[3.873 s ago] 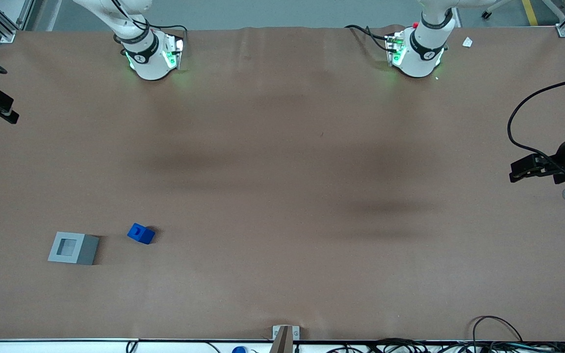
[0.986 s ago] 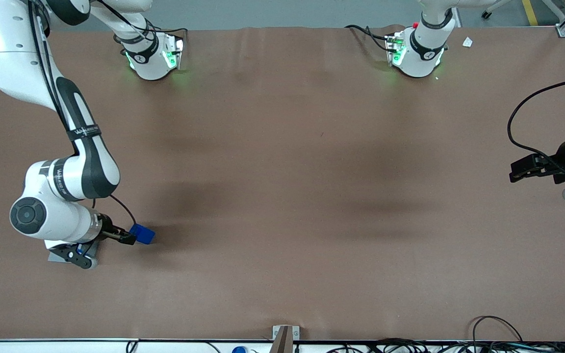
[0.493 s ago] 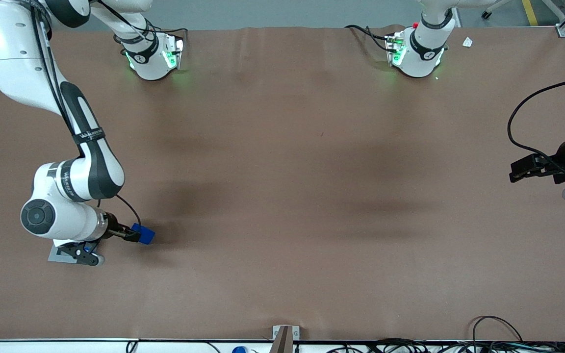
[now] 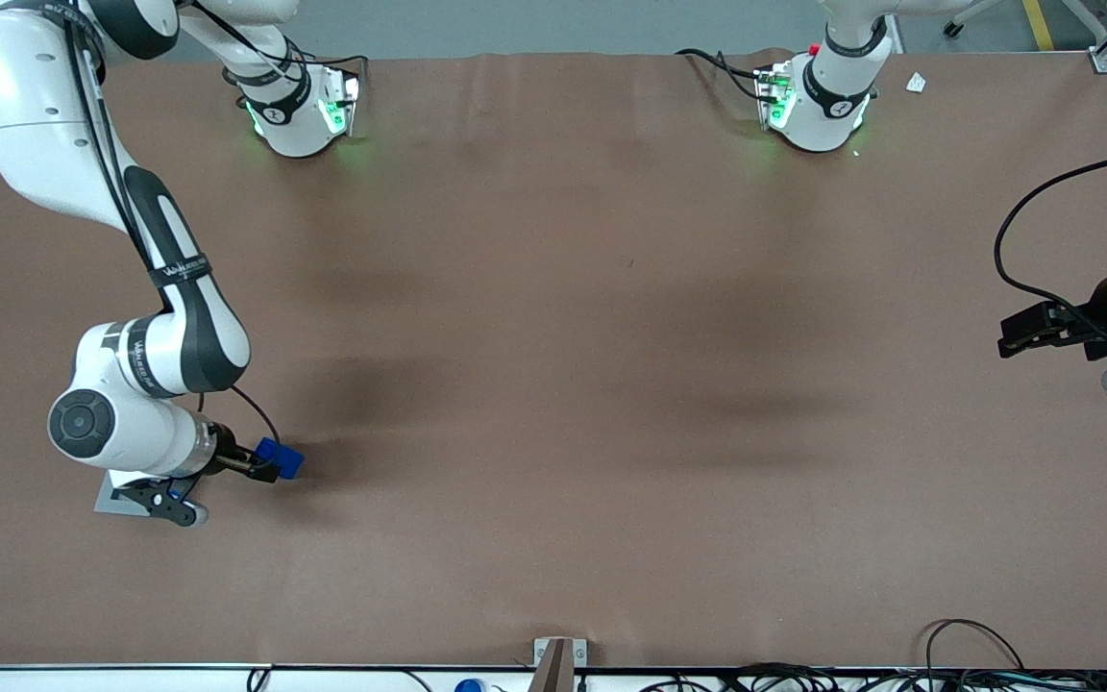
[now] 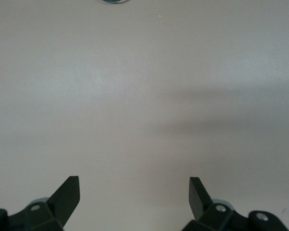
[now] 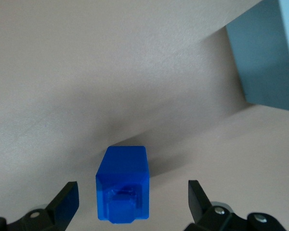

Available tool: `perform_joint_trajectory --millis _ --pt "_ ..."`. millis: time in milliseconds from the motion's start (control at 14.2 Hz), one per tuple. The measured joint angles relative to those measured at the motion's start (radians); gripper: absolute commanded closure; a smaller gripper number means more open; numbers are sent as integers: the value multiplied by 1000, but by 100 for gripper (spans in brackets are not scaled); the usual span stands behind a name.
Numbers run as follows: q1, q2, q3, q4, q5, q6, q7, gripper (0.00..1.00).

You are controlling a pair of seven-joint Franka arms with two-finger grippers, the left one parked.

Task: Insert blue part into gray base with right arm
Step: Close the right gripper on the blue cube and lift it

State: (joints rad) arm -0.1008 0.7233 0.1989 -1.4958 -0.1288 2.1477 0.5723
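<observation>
The blue part rests on the brown table, beside the gray base and toward the parked arm's end from it. My right arm's wrist hangs over the gray base and hides most of it. The gripper reaches down toward the blue part, still above it. In the right wrist view the gripper is open, and the blue part appears between its fingers with a gap on each side. A corner of the gray base shows close by.
Two white arm bases stand along the table edge farthest from the front camera. The parked arm's black gripper and its looping cables sit at its end of the table. A small metal bracket marks the near edge.
The right arm came over the table and down toward the blue part. Over the last second its wrist crept a little toward the part. The blue part and the gray base have stayed put.
</observation>
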Motion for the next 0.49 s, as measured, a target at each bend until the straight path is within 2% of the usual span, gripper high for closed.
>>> perform_joint_trajectory --millis 211,493 --pt "1 12 2 -4 12 18 3 0" --pt "2 18 2 -8 14 30 6 6"
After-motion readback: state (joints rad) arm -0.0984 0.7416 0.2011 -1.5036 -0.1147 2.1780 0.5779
